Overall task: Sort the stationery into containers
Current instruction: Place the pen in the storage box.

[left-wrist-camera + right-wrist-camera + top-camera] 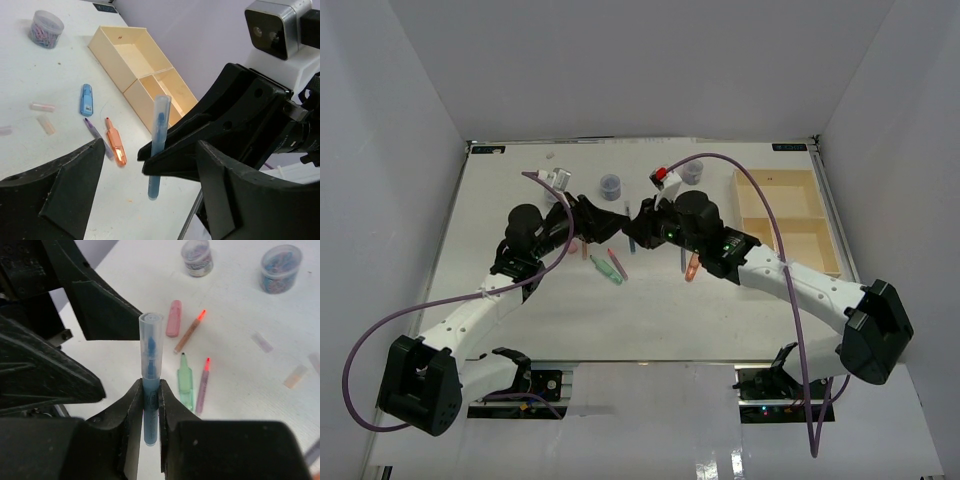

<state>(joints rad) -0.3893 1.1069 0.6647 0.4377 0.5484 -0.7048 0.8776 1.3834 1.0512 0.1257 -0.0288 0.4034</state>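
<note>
My right gripper (150,386) is shut on a blue marker (151,347) and holds it level above the table. The marker has a clear cap on one end. In the top view the right gripper (642,222) meets my left gripper (603,225) at mid-table. My left gripper (150,172) is open and empty. In its view its fingers (65,195) stand wide either side of the blue marker (159,135) without touching it. The beige wooden tray (790,180) lies at the right and looks empty (117,37). Green (186,382), purple (203,387) and brown-orange (187,335) markers lie on the table.
A pink stubby piece (173,318) and two round pots (197,257) (281,268) stand beyond the markers. In the left wrist view an orange marker (116,147), a purple one (97,136), a blue piece (86,99) and pale caps (42,107) lie left of the tray.
</note>
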